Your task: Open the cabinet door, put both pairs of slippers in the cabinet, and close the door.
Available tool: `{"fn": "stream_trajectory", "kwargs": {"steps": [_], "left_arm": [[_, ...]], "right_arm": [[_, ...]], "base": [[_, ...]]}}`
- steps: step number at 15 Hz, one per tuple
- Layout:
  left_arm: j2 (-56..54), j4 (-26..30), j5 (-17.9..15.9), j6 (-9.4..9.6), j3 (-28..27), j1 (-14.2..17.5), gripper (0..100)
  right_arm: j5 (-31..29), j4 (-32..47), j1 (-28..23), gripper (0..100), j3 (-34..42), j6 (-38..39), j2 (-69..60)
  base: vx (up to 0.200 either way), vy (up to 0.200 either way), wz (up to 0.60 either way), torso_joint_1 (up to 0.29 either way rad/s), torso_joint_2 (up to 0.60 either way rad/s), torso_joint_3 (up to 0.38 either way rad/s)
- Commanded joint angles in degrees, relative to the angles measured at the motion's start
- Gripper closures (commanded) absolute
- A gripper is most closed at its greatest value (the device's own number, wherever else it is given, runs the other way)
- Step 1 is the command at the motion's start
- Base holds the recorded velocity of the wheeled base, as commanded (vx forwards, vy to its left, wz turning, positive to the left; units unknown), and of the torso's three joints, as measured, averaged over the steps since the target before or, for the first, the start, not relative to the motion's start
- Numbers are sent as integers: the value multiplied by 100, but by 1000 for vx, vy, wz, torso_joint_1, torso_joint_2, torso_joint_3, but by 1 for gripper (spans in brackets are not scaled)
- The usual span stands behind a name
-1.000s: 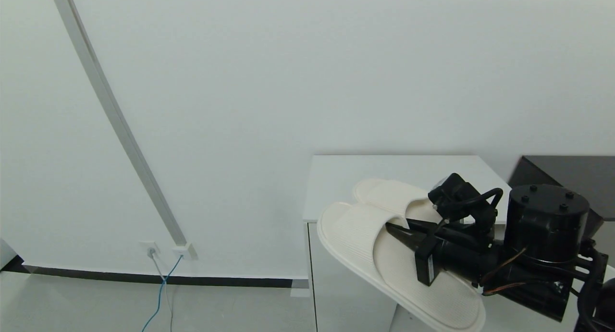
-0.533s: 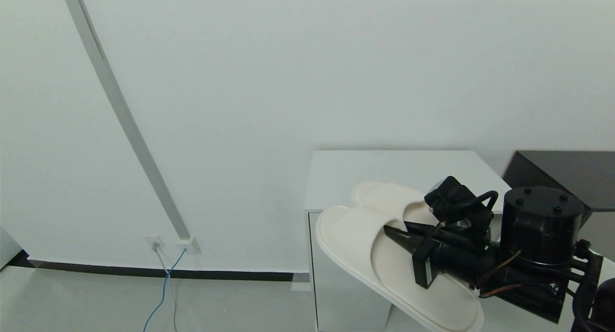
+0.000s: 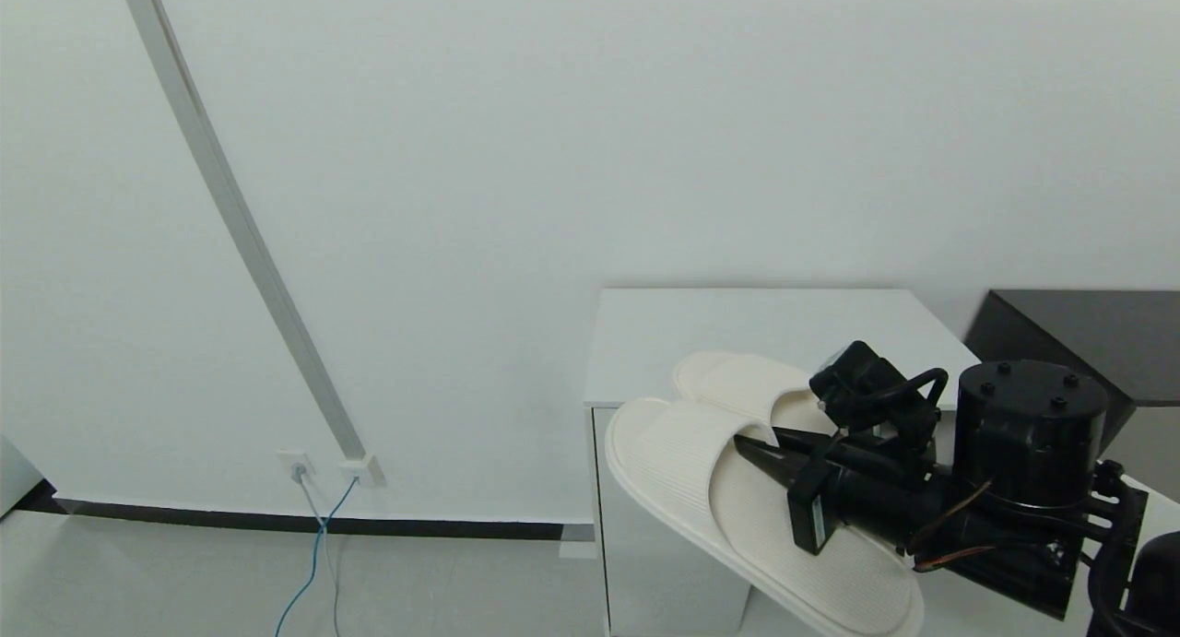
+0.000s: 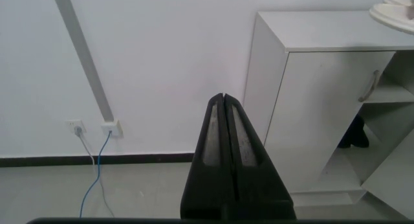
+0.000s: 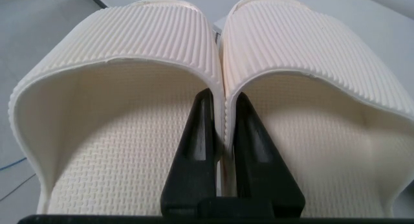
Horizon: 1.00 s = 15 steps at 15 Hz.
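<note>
White ribbed slippers (image 3: 687,462), one pair held side by side, hang low on the robot's right in the head view, pinched by the right jaws, with the toes pointing toward the robot's left and away from it. They are in the air in front of the white cabinet (image 3: 756,337), and the farther slipper overlaps the front edge of its flat top. The cabinet stands against a pale wall (image 3: 590,139), and a dark surface (image 3: 1097,328) lies just beside it on the right. A grey cable duct (image 3: 235,222) slants down the wall to two sockets (image 3: 297,460) near the floor (image 3: 138,582), and a blue cable (image 3: 313,563) trails from them. In the left wrist view the left jaws are pressed together with nothing between them, well apart from the cabinet (image 4: 304,101). One door panel with a handle (image 4: 369,87) faces the camera, and beside it the inside lies open, showing shelves (image 4: 388,94) and something dark (image 4: 354,134) that I cannot make out. A pale slipper edge (image 4: 396,11) shows above the cabinet top. In the right wrist view one black finger (image 5: 197,153) sits inside each slipper (image 5: 123,81), and the right jaws pinch the two touching inner side walls of the uppers between them.
</note>
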Motion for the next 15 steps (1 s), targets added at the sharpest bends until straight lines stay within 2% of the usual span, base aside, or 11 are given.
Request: {"fn": "stream_trajectory", "kwargs": {"steps": [1,15], "left_arm": [[7,-2,1,0,0,1,100],[7,-2,1,0,0,1,100]], "right_arm": [[3,0,4,100,6,-2,24],[3,-9,4,100,50,-2,59]], "base": [[0,0,0,0,0,0],[0,-200,0,1,2,2]]}}
